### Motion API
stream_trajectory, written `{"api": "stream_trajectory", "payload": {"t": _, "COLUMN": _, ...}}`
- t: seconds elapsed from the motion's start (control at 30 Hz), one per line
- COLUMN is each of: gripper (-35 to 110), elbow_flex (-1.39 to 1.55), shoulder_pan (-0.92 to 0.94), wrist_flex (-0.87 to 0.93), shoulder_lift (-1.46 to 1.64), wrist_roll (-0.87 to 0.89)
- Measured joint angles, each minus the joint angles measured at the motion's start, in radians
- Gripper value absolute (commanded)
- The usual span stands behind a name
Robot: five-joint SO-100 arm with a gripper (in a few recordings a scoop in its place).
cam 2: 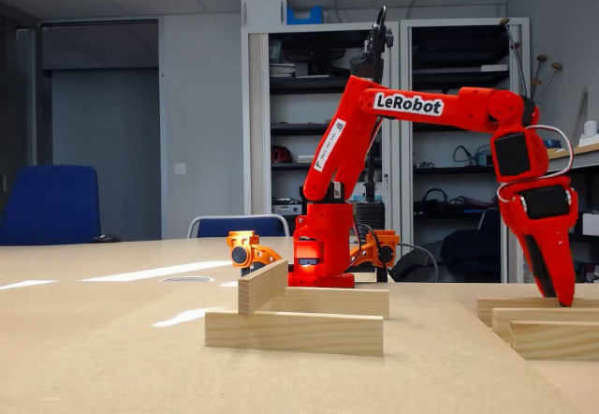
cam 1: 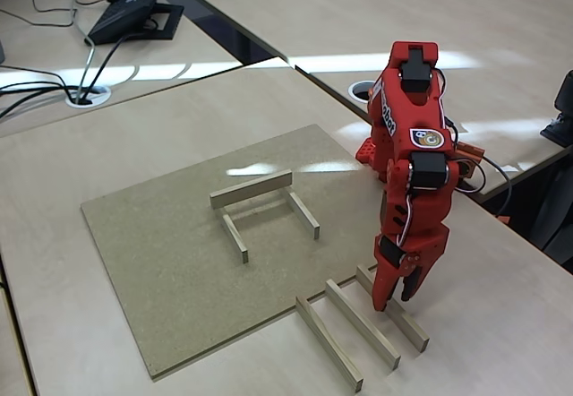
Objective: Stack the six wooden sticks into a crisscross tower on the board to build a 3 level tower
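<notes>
- At the lower right of a fixed view, the red two-finger hand (cam 1: 401, 299) is lowered onto the rightmost pale square wooden stick (cam 1: 394, 311); its fingers are seen slightly apart.
- Two sticks wait beside it on the beige table (cam 1: 501, 324).
- The stick is judged light, stiff and smooth; it should be gripped mid-length.

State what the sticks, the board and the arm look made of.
Sticks: pale bare wood, faint grain visible, apparently unvarnished.
Board: matte brown-grey, speckled, likely fibreboard.
Arm: glossy red, probably moulded or printed plastic, with black motor blocks.
</notes>
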Motion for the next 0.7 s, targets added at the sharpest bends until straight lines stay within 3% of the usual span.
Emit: {"api": "stream_trajectory", "payload": {"t": 0.7, "gripper": 6, "elbow_flex": -0.055, "shoulder_pan": 0.015, "wrist_flex": -0.014, "shoulder_lift": -0.087, "wrist_roll": 0.041}}
